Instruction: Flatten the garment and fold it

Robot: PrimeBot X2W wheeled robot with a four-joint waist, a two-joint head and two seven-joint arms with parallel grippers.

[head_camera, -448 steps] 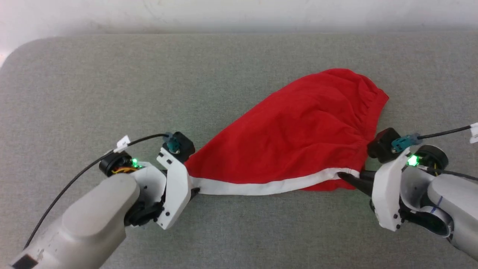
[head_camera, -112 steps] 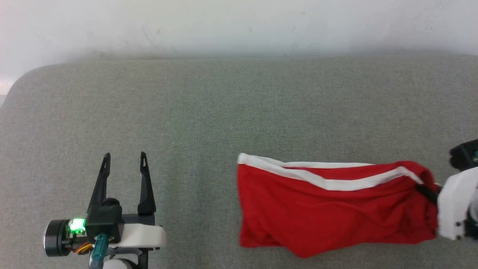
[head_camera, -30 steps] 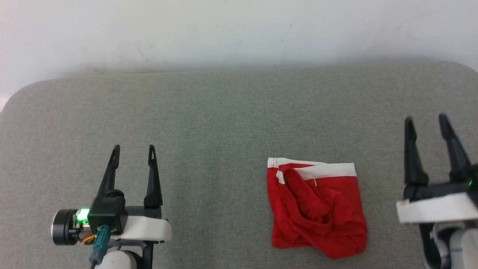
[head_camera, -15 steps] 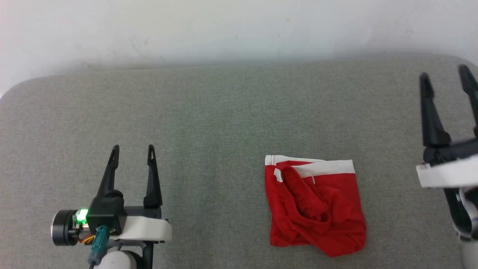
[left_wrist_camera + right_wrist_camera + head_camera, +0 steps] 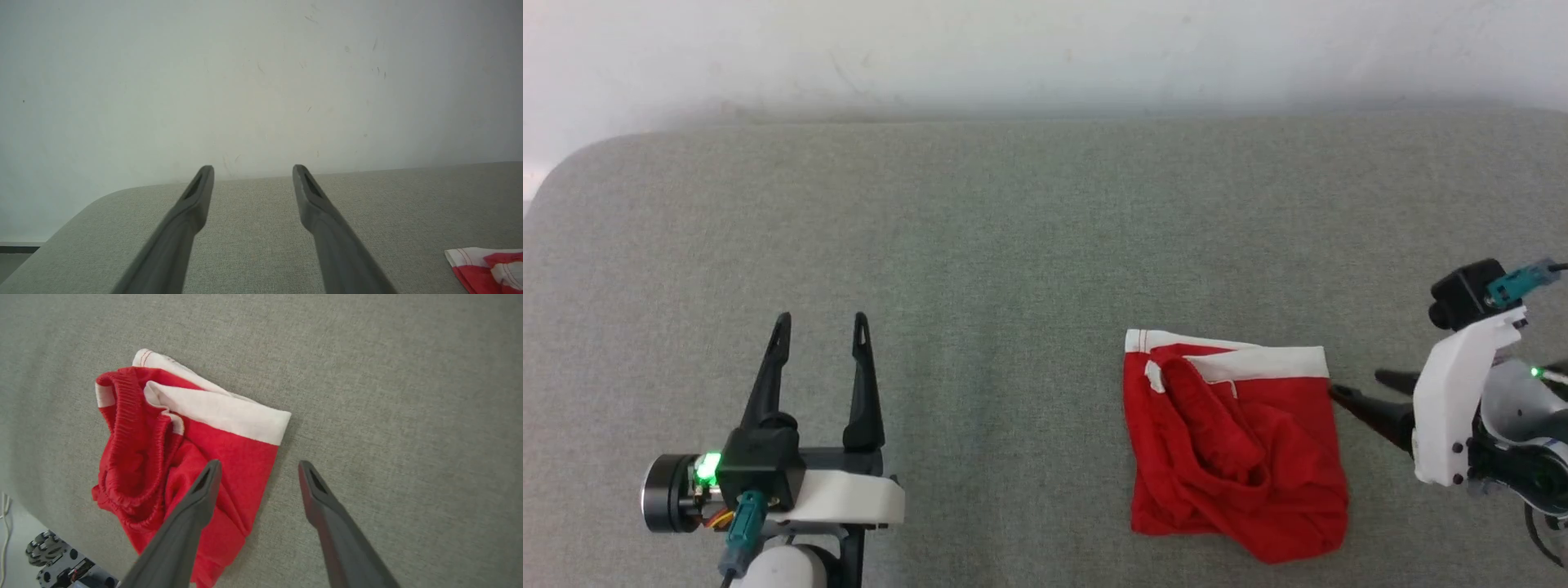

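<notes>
- The garment (image 5: 1282,441) was soft red cloth, matt and creased. Its waist (image 5: 126,428) was finely ribbed and its band (image 5: 1258,363) smooth white cloth.
- The grey surface (image 5: 1013,245) was a coarse, matt weave.
- The wall (image 5: 261,81) was pale, matt and lightly scuffed.
- The left gripper (image 5: 821,320) and right gripper (image 5: 1357,384) had matt dark fingers (image 5: 327,228) that looked like plastic.

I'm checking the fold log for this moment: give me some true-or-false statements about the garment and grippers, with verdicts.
1. The garment lies folded on the grey surface. True.
2. The left gripper is shut on the garment. False: it is open, well apart from it.
3. The right gripper is open, its fingers pointing toward the garment. True.
4. The white band runs along the garment's near edge. False: it runs along the far edge.
</notes>
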